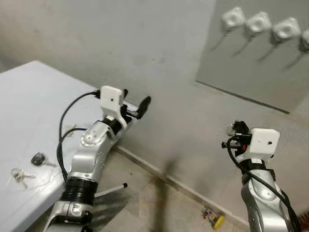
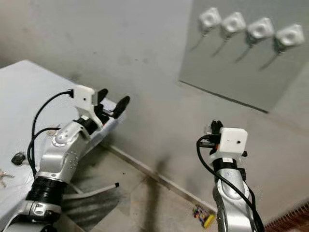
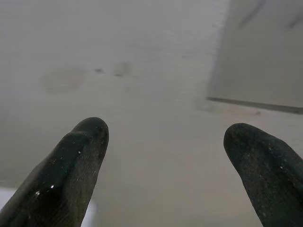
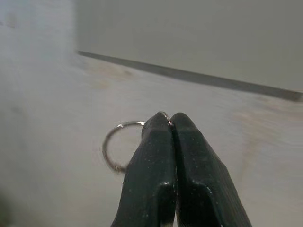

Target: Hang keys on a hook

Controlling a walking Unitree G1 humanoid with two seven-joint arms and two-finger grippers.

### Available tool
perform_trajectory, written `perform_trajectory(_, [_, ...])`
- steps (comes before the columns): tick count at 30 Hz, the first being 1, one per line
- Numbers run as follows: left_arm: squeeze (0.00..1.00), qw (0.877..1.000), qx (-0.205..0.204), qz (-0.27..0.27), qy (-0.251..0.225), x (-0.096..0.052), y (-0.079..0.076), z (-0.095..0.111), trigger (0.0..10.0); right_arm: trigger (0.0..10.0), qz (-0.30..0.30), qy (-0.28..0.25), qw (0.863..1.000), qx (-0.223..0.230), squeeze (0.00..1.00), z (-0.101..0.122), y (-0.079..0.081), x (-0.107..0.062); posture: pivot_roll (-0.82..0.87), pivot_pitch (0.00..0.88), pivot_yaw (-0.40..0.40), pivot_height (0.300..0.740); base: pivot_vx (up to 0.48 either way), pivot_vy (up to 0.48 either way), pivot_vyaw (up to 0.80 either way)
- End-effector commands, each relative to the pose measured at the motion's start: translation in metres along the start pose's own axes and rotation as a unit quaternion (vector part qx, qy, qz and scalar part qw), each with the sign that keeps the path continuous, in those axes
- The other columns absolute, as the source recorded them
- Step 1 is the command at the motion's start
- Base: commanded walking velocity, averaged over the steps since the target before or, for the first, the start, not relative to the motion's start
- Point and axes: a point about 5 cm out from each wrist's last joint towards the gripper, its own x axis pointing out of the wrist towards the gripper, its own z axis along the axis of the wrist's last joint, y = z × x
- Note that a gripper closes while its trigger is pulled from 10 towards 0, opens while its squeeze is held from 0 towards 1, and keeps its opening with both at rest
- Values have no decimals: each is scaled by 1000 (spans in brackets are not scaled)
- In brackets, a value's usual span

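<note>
My right gripper [image 4: 169,118] is shut on a thin metal key ring [image 4: 113,147], which sticks out to one side of the fingertips; no key can be made out on it. In the head views that gripper [image 1: 233,129] is raised before the wall, well below a grey board [image 1: 251,72] that carries a row of white hooks [image 1: 258,21]. My left gripper [image 1: 136,100] is held up near the table's end, open and with nothing in it, and its black fingers [image 3: 80,161] point at the wall.
A white table [image 1: 29,106] stands on the left with a black key fob [image 1: 37,158] and a small bunch of keys [image 1: 19,175] on it. A yellow object [image 1: 212,218] lies on the floor by the skirting.
</note>
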Motion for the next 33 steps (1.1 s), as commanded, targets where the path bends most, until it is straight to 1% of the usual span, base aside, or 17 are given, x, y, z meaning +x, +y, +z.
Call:
perform_trajectory(1, [0,1000,3,1,-4,2,2,3,10000,10000,-5,-12,1000,-1,0,6,0,1,-59,54,30,740,0,0,-706])
perform_trajectory(8, [0,1000,0,-13,1,5,-7,0,10000,10000,-7,-10,1000,-5,0,6,-2,0,-64,59,32,740,0,0,-690])
perform_trajectory(11, [0,1000,0,-28,6,6,-14,-3,10000,10000,-9,-9,1000,-7,0,6,-2,0,-63,59,31,740,0,0,-658])
perform_trajectory(16, [0,999,-5,-45,9,5,-22,-6,10000,10000,-9,-7,1000,-9,0,5,-2,0,-63,58,28,740,0,0,-658])
perform_trajectory(20, [0,999,-16,-38,17,4,-22,-8,10000,10000,-5,-11,1000,-1,0,6,-1,0,-64,56,26,740,0,0,-597])
perform_trajectory(24, [0,999,-16,-34,15,5,-21,-8,10000,10000,7,-10,1000,-5,0,7,2,0,-64,56,26,740,0,0,0])
perform_trajectory(33, [0,999,-30,-21,16,6,-15,-7,10000,10000,22,-9,1000,-5,0,6,5,0,-62,38,11,740,0,0,0])
